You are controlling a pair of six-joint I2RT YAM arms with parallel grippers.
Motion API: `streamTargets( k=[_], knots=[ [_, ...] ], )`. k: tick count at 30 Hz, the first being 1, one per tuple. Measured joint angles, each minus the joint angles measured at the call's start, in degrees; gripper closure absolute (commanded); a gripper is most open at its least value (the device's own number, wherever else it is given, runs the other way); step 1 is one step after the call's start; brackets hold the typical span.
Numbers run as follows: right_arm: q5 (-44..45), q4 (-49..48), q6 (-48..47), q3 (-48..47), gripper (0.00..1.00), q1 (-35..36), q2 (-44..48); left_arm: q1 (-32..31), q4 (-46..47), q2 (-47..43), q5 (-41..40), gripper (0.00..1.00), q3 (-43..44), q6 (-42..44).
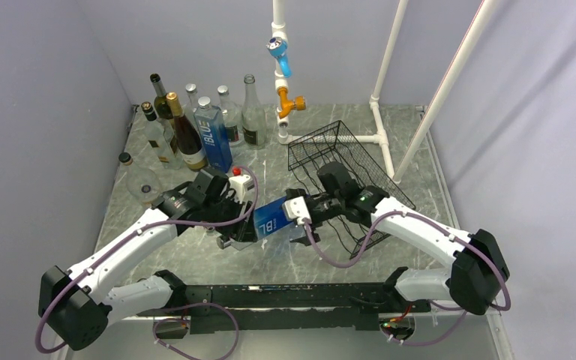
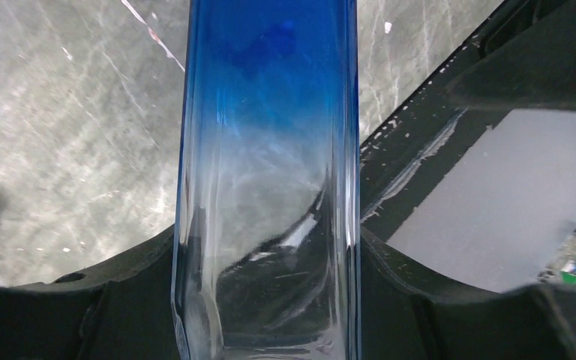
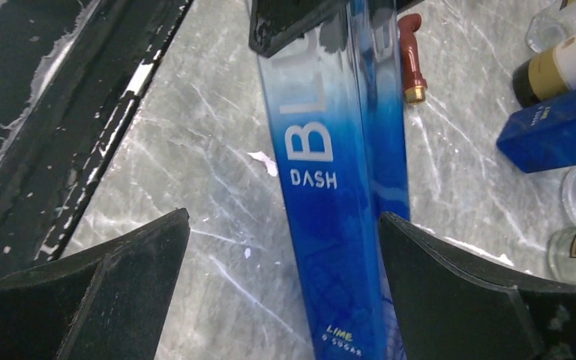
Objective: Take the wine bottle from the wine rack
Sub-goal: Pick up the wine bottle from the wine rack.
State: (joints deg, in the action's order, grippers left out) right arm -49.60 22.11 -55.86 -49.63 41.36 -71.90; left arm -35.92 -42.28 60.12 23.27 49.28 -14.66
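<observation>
wine bottle (image 1: 274,217) clear of wine rack (image 1: 330,146) at its 2 o'clock | we pinch it with left gripper (image 1: 244,229) | right gripper (image 1: 301,219) spread, likely for handover

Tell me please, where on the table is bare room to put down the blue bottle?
Bare marble table lies between the standing bottles and the wine rack, and in front, between the blue bottle and the base rail. The back left corner is crowded with bottles.
</observation>
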Motion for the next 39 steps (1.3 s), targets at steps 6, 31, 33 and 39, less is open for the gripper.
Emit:
streamTargets(
  k=[6,31,33,39],
  knots=[
    [9.8,-4.0,0.6,0.0,0.0,6.0,-0.1,0.3,0.1,0.7,2.8,1.0,-1.1,-5.0],
    [27.1,-13.9,-0.2,4.0,0.0,14.9,-5.2,3.7,6.2,1.4,13.7,1.0,-4.1,-12.1],
    [27.7,-14.8,-0.3,4.5,0.01,15.1,-5.5,3.9,6.5,1.7,14.5,1.0,-4.1,-12.2],
    [28.7,-16.9,-0.7,5.3,0.04,15.4,-6.1,4.3,6.5,2.1,15.3,1.0,-4.1,-12.5]
  ],
)
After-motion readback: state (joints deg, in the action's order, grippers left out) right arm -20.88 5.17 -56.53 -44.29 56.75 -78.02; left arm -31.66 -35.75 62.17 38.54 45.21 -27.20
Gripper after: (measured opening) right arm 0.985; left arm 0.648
